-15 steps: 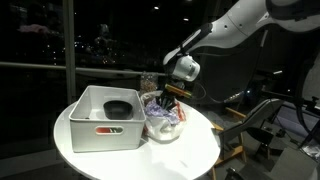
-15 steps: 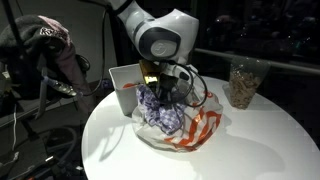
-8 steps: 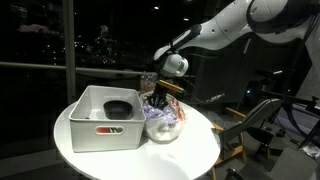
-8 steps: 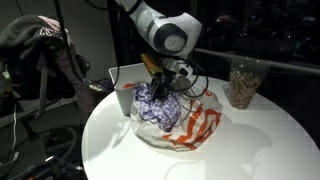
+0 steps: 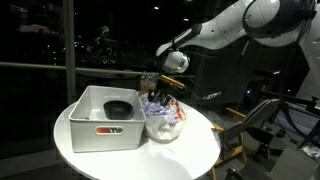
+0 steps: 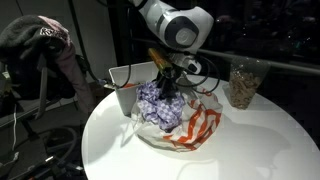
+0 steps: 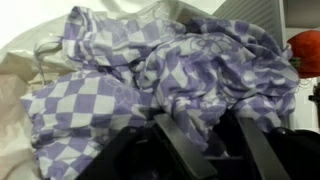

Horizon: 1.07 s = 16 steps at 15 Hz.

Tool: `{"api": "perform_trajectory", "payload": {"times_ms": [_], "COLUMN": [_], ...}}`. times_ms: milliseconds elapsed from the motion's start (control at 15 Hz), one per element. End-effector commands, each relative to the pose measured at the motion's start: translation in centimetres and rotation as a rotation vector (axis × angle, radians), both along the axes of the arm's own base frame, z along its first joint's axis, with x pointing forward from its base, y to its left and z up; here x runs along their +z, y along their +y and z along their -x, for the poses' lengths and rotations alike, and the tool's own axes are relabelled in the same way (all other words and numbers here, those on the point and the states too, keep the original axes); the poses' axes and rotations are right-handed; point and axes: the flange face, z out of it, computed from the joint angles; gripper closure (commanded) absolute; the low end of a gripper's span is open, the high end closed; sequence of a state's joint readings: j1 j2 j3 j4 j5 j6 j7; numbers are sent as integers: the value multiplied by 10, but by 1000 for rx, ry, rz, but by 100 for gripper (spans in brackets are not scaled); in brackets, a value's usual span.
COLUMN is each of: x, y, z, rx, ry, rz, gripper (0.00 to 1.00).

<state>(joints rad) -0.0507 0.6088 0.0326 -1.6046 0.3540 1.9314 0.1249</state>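
My gripper (image 6: 167, 80) is opening around a purple-and-white checkered cloth (image 6: 160, 104) and is letting go of its bunched top in a clear plastic bag with red stripes (image 6: 197, 128) on the round white table (image 6: 250, 140). The cloth lies bunched in the bag. In an exterior view the gripper (image 5: 160, 97) is right beside the grey bin, with the cloth (image 5: 160, 108) in the bag (image 5: 166, 129). In the wrist view the cloth (image 7: 150, 70) fills the picture and a fold of it sits between the two dark fingers (image 7: 205, 132).
A grey rectangular bin (image 5: 90, 128) with a black bowl (image 5: 118, 108) inside stands next to the bag; its corner shows in an exterior view (image 6: 124, 78). A jar of snacks (image 6: 241, 85) stands at the table's back. A chair with clothing (image 6: 40, 35) is beside the table.
The gripper has begun to open, letting go of the checkered cloth, which is still in the bag. The bin, bowl and jar have not moved.
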Motion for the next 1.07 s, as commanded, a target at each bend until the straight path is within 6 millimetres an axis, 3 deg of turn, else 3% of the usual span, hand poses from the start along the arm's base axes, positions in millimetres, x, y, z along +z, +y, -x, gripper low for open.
{"api": "perform_trajectory", "payload": {"times_ms": [0,133,533,800,1000], "x": [46,61,83,68,47], "y": [-8,-15,-52,-76,-85], "z": [12,17,37,50,48], "rx": [2,-25,-201,-307,-340], "ry": [-30,-42,-104,-95,-114], "rz": [14,51,249,329,366], "gripper": [16,1,0,0,0]}}
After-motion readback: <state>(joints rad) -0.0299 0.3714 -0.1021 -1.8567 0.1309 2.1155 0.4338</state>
